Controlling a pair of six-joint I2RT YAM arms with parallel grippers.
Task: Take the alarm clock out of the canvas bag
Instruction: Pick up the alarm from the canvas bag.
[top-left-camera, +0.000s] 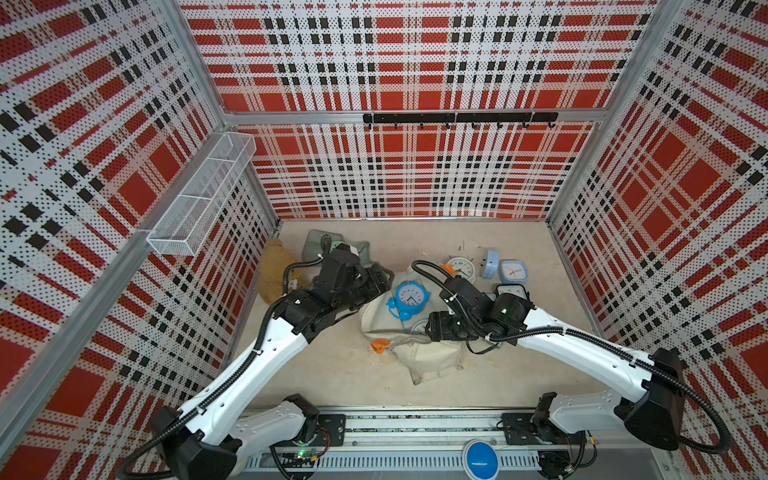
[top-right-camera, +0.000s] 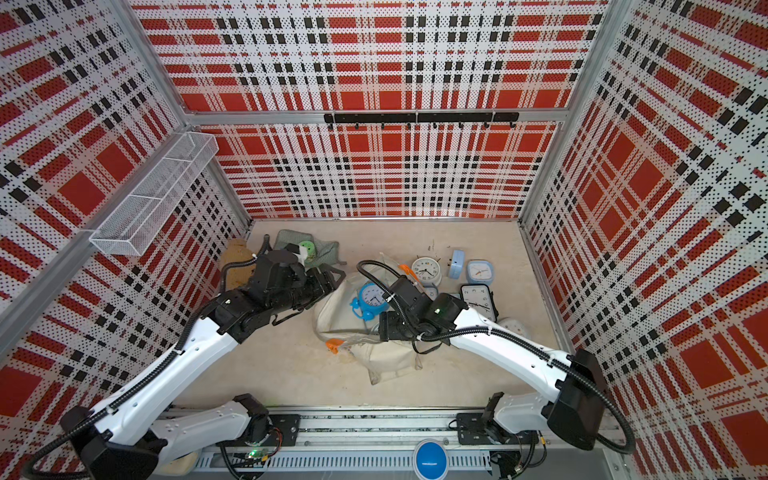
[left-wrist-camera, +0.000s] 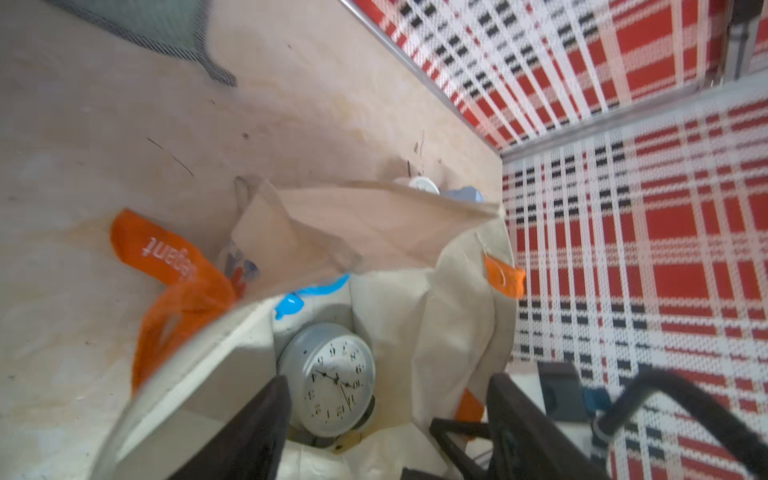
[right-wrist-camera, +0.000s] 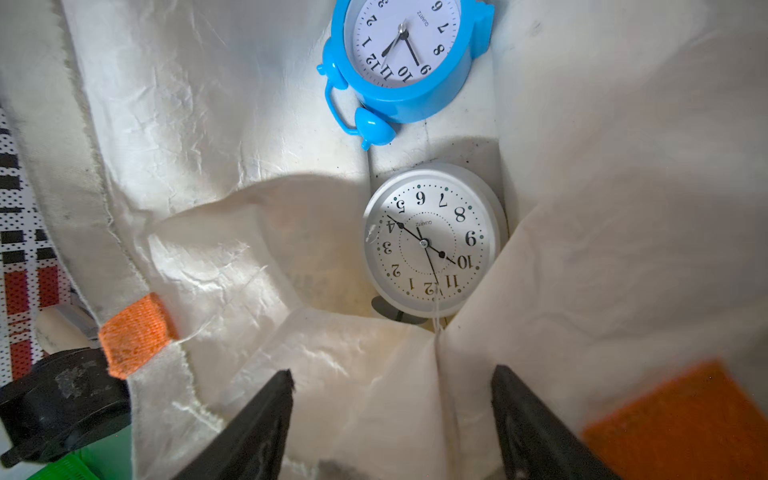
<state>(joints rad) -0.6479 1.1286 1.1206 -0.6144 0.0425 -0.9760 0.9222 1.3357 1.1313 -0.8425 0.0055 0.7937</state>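
Note:
The cream canvas bag lies mid-table with its mouth spread open and its orange handles slack. Two alarm clocks rest on its lining: a blue twin-bell clock and, deeper in, a white round clock. My left gripper hangs open at the bag's far-left rim, with the white clock well away from its fingers. From the right, my right gripper reaches into the mouth, open, with only folded bag cloth between its fingers. Neither gripper holds anything.
Several other clocks stand at the back right: a white round one, two pale blue ones and a black-framed one. A grey-green cloth and a brown plush toy lie at the back left. A mesh shelf juts from the left wall.

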